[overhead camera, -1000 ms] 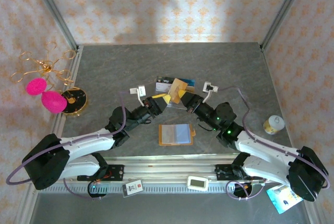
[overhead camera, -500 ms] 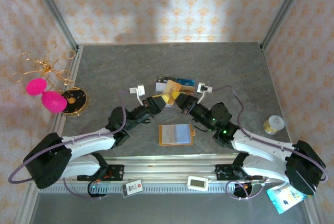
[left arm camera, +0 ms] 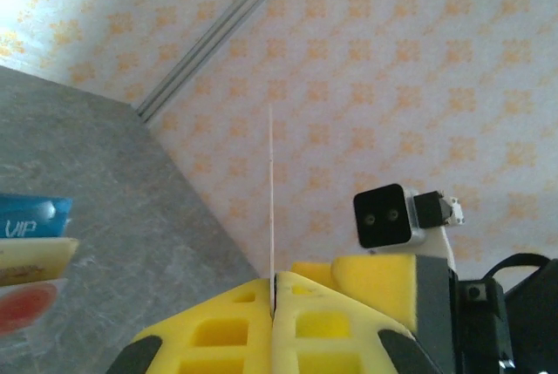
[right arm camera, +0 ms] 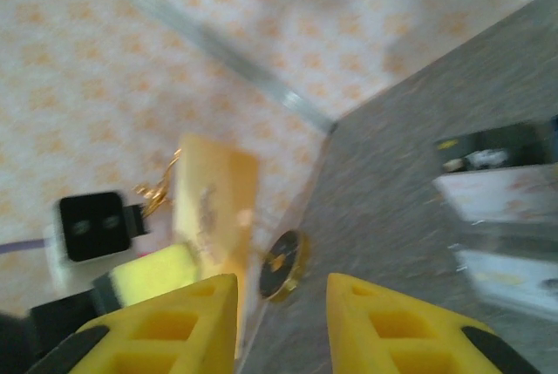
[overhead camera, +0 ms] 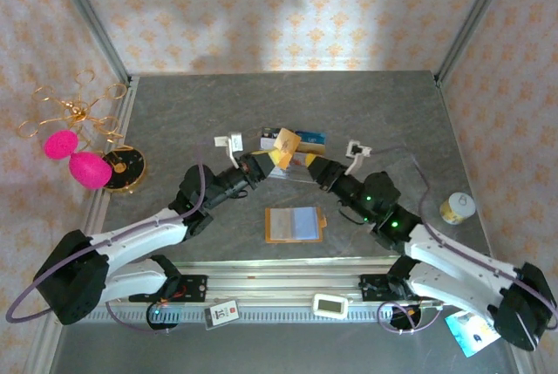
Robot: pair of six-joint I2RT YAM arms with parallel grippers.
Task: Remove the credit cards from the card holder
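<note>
Above the tabletop (overhead camera: 174, 121), the right gripper (overhead camera: 312, 166) has just backed off, jaws apart, so the gold credit card (overhead camera: 285, 143) now sits solely in the left gripper (overhead camera: 269, 159), clamped on its lower end. Handover looks done imo. Card's long axis runs crosswise to that gripper, up and away; the card holder (overhead camera: 294, 224) lies open nearer the bases.

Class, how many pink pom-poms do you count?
2 pom-poms: one left of the table, below the gold wire; the other just nearer, beside the gold disc.

Lab test booth, aluminium frame (overhead camera: 91, 21), wallpaper panels (overhead camera: 288, 8), grey tabletop (overhead camera: 366, 104)
</note>
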